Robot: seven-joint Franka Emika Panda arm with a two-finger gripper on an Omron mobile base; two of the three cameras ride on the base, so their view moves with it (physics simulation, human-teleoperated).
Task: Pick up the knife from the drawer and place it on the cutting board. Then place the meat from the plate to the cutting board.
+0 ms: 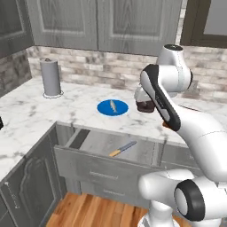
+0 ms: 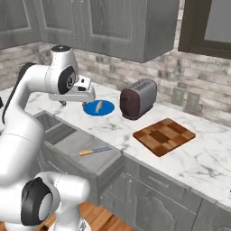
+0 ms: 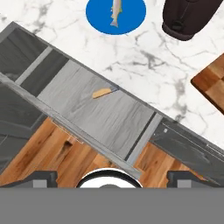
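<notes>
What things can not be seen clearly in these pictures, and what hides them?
- knife blade: hand view, hidden under the counter edge; the handle shows.
- cutting board: hand view, cut off by the right edge.
- toaster: left base view, mostly behind the arm.
- meat: left base view, too small for detail on the plate.

The tabletop [image 1: 31,111] is white marble with grey lines, and it bends around a corner. Behind it is a wall of grey-brown bricks [image 2: 180,74], with grey wood cupboards [image 1: 102,22] hanging above and grey cupboard doors [image 1: 31,177] below. The floor [image 3: 48,148] is made of warm orange-brown wooden boards.
</notes>
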